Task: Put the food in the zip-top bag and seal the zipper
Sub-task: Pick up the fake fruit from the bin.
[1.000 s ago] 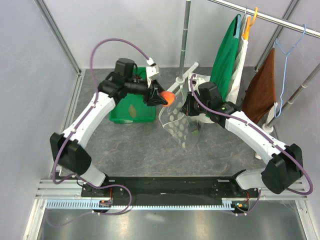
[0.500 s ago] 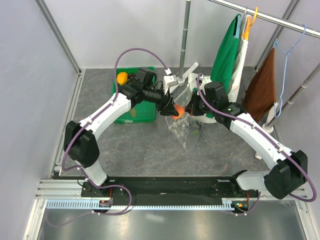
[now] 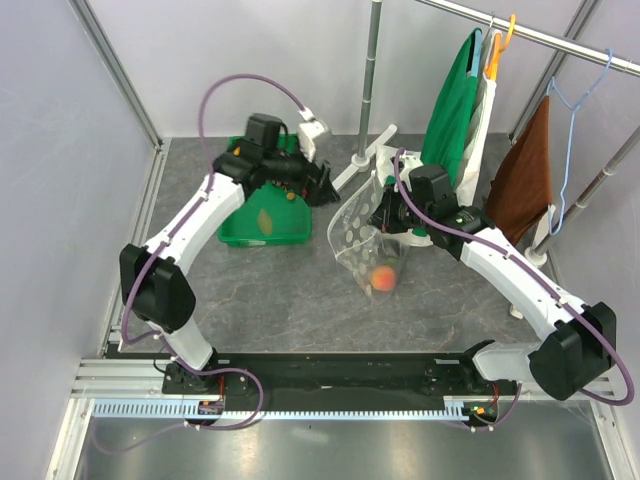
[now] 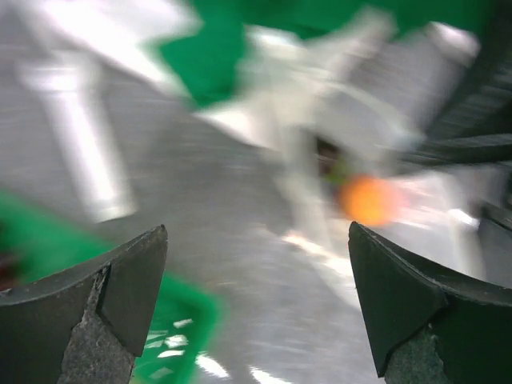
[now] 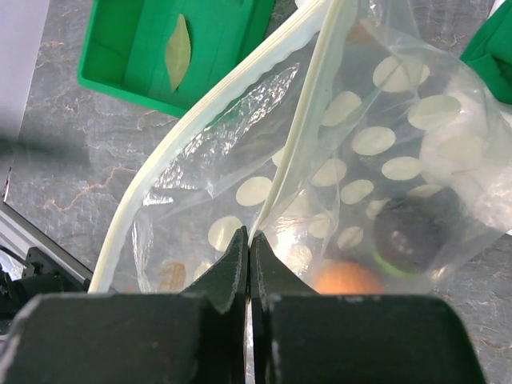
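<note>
Zip-top bag (image 3: pixel 357 238): clear plastic printed with white dots. It hung near the middle of the table (image 3: pixel 290 295) with its mouth uppermost and gaping. Whether its lower end rested on the surface could not be told.
Zipper (image 5: pixel 302 128): white strip along the bag's mouth, not sealed. Its two lips were parted, one running down to the pinch point and the other bowing out to the left.
Peach (image 3: pixel 383 277): orange-red, inside the bag at its lower end.
Dark round fruit (image 5: pixel 406 230): inside the bag, just beside the peach, with a green patch on its lower side. Its kind could not be told.
Right gripper (image 5: pixel 250 244): fingers pressed together, clamped on the zip-top bag at its mouth edge and holding that edge up.
Left gripper (image 3: pixel 322 186): jaws stood wide apart with nothing between them. It hung over the right end of the green tray (image 3: pixel 245 232), left of the bag and apart from it. Its own wrist view was heavily blurred.
Green tray: flat and rectangular, on the table left of the bag, with a pale leaf-shaped piece (image 3: pixel 265 219) lying in it.
Green and white cloth (image 3: pixel 455 100): hung on a hanger from the rail at the back right.
Brown cloth (image 3: pixel 525 185): hung on a second hanger, right of the green one.
Pole (image 3: pixel 372 70): upright metal, behind the bag.
</note>
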